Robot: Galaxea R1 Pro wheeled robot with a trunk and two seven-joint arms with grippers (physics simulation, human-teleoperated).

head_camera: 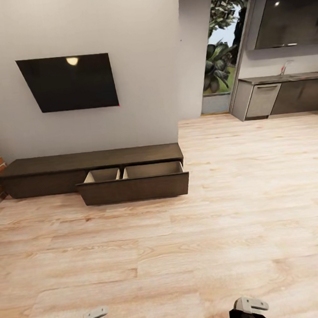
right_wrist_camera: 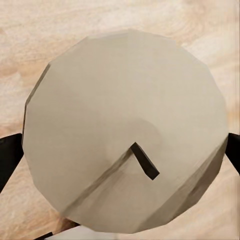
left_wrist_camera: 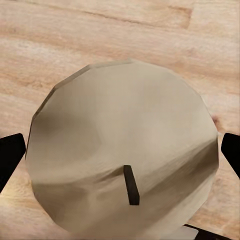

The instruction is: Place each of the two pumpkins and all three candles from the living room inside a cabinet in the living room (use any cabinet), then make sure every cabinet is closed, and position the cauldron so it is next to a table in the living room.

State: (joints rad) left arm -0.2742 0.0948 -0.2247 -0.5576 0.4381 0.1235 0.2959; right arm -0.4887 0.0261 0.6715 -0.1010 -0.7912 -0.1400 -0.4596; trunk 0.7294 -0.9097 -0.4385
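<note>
Pale plank floor point(head_camera: 196, 252) runs to the dark cabinet point(head_camera: 97, 169), drawer out, each pincer point(left_wrist_camera: 120, 155) point(right_wrist_camera: 120, 150) clamping a candle point(left_wrist_camera: 125, 125) point(right_wrist_camera: 125, 110).

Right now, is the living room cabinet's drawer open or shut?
Open. The cabinet has its right drawer pulled out, with beige insides showing; nothing visible inside from the head view.

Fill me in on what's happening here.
The robot stands on the wood floor of the living room, facing the cabinet under a wall TV. One wide drawer is pulled out, and what shows of its beige inside looks bare. Each gripper is closed on a pale candle: the left gripper holds one candle, the right gripper another candle. Both seem bound for that drawer. A kitchen lies beyond on the right.
</note>
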